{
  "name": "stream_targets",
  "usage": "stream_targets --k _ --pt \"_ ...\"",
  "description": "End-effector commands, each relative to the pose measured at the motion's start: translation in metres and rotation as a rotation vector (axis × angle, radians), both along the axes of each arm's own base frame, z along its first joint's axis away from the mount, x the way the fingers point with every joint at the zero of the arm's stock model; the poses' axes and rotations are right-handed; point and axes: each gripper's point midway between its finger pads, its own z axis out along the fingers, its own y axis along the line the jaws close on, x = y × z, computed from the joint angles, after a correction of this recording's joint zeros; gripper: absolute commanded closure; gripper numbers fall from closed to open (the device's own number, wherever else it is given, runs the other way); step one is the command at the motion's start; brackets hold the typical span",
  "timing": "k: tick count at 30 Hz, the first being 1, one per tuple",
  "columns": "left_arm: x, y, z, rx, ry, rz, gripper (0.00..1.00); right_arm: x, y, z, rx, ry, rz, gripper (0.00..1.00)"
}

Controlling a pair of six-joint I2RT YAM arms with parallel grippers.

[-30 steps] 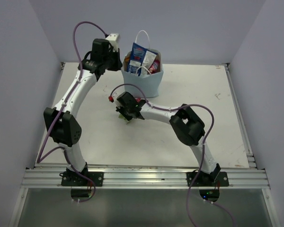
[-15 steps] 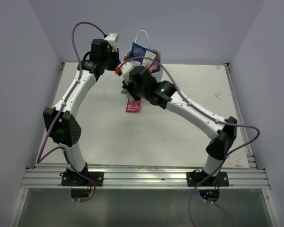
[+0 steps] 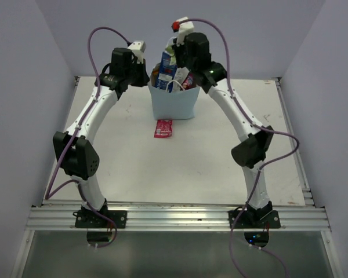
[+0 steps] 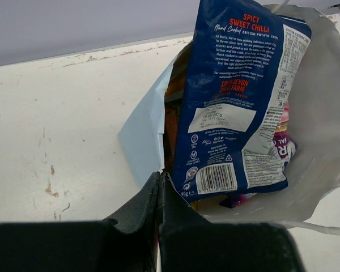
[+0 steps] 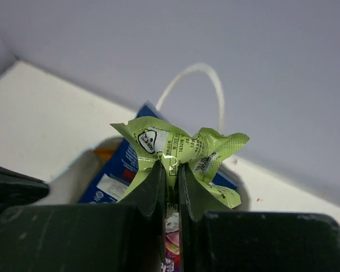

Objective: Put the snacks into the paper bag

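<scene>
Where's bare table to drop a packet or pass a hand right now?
Free: white table right of the right arm, and the front strip between the flat red packet and the near rail. Crowded: the mouth of the pale blue paper bag, blue chip packet sticking out, left end effector pinching its rim, right end effector holding a green sachet above.

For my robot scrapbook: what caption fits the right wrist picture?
Right gripper pinches a crumpled green sachet over the bag.

blue-white packet upright, crowding paper bag mouth
</scene>
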Motion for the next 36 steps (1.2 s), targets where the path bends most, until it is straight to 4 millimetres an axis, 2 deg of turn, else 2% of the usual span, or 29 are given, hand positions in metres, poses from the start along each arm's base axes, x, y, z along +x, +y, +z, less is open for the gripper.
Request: stream_targets --k 1,3,4,6,7,8,9,10,11,12,14,15,18,19,20,21,24,25,26,27,28,30,31,32,33,34,36 --pt "0.000 0.009 0.038 -0.030 -0.092 0.023 1.00 0.013 0.022 -0.077 -0.032 0.168 0.062 1.00" --pt "0.000 0.010 0.037 -0.025 -0.092 0.029 1.00 0.012 0.022 -0.090 -0.033 0.203 0.072 1.00" --pt "0.001 0.010 0.037 -0.025 -0.090 0.032 1.00 0.011 0.022 -0.105 -0.049 0.231 0.072 1.00" --pt "0.003 0.009 0.036 -0.032 -0.091 0.029 1.00 0.007 0.022 -0.113 -0.053 0.255 0.080 1.00" --pt "0.004 0.008 0.036 -0.037 -0.092 0.029 1.00 0.005 0.022 -0.124 -0.064 0.279 0.086 1.00" --pt "0.005 0.007 0.035 -0.044 -0.091 0.030 1.00 0.003 0.023 -0.127 -0.067 0.289 0.095 0.97" --pt "0.005 0.006 0.035 -0.049 -0.091 0.029 1.00 0.001 0.023 -0.128 -0.069 0.297 0.105 0.67" --pt "0.006 0.006 0.035 -0.054 -0.091 0.029 1.00 -0.002 0.022 -0.130 -0.074 0.307 0.107 0.56" --pt "0.006 0.005 0.035 -0.062 -0.089 0.030 1.00 -0.005 0.023 -0.127 -0.046 0.315 0.105 0.51" --pt "0.007 0.004 0.034 -0.065 -0.088 0.030 1.00 -0.010 0.022 -0.113 -0.034 0.296 0.117 0.43" --pt "0.006 0.004 0.035 -0.069 -0.088 0.033 1.00 -0.015 0.018 -0.096 -0.029 0.270 0.121 0.37" --pt "0.006 0.004 0.035 -0.070 -0.091 0.033 1.00 -0.021 0.014 -0.074 -0.012 0.236 0.122 0.35" --pt "0.006 0.005 0.038 -0.073 -0.098 0.035 1.00 -0.039 0.006 -0.039 0.011 0.193 0.137 0.22" --pt "0.006 0.005 0.039 -0.071 -0.100 0.034 1.00 -0.053 -0.001 -0.018 0.028 0.166 0.148 0.17" --pt "0.006 0.005 0.041 -0.070 -0.104 0.034 1.00 -0.061 -0.003 -0.008 0.036 0.152 0.153 0.16" --pt "0.006 0.005 0.042 -0.067 -0.105 0.033 1.00 -0.077 -0.012 0.011 0.051 0.125 0.159 0.16" --pt "0.006 0.005 0.044 -0.063 -0.107 0.033 1.00 -0.110 -0.013 0.029 0.015 0.076 0.225 0.16" --pt "0.007 0.005 0.044 -0.064 -0.108 0.031 1.00 -0.131 -0.010 0.028 -0.016 0.076 0.260 0.15" --pt "0.007 0.005 0.043 -0.064 -0.108 0.031 1.00 -0.143 -0.007 0.025 -0.040 0.079 0.284 0.15" --pt "0.007 0.005 0.042 -0.063 -0.106 0.031 1.00 -0.155 -0.001 -0.004 -0.099 0.142 0.313 0.15" --pt "0.007 0.004 0.040 -0.065 -0.101 0.031 1.00 -0.177 0.012 -0.012 -0.138 0.147 0.374 0.15" --pt "0.007 0.003 0.039 -0.070 -0.101 0.027 1.00 -0.198 0.026 -0.049 -0.194 0.229 0.440 0.16" --pt "0.007 0.003 0.039 -0.073 -0.100 0.025 1.00 -0.216 0.036 -0.090 -0.240 0.319 0.484 0.16" --pt "0.007 0.001 0.037 -0.075 -0.096 0.018 1.00 -0.225 0.040 -0.106 -0.253 0.353 0.504 0.17" --pt "0.007 0.001 0.037 -0.076 -0.097 0.018 1.00 -0.236 0.044 -0.137 -0.277 0.418 0.537 0.18" --pt "0.007 0.001 0.035 -0.074 -0.093 0.018 1.00 -0.247 0.052 -0.152 -0.283 0.456 0.561 0.19" --pt "0.007 0.001 0.034 -0.076 -0.091 0.014 1.00 -0.254 0.058 -0.192 -0.316 0.527 0.568 0.21"
